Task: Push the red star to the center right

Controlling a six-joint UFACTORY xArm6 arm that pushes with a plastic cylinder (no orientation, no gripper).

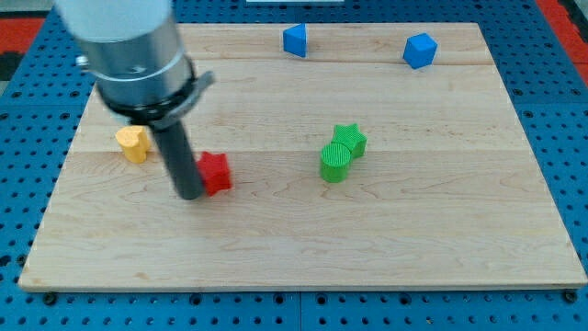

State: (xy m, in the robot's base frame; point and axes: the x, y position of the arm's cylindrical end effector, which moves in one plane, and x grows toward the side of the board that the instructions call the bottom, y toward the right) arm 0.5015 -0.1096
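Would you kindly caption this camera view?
My tip touches the red star's left side on the wooden board.

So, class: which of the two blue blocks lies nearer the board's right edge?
The blue block at the view's top right. The other blue block sits near the top centre, well further from the board's right edge.

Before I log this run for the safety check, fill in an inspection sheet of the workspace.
Surface: wooden board, flat, on a blue pegboard.
Job's things: red star, left of centre; my tip touches its left side.
Clutter: yellow block far left; green star touching a green block near centre; two blue blocks at the top.
Grippers: none; rod only.
Cables: nothing seen.
Surroundings: a red surface seen beyond the pegboard at the top corners.
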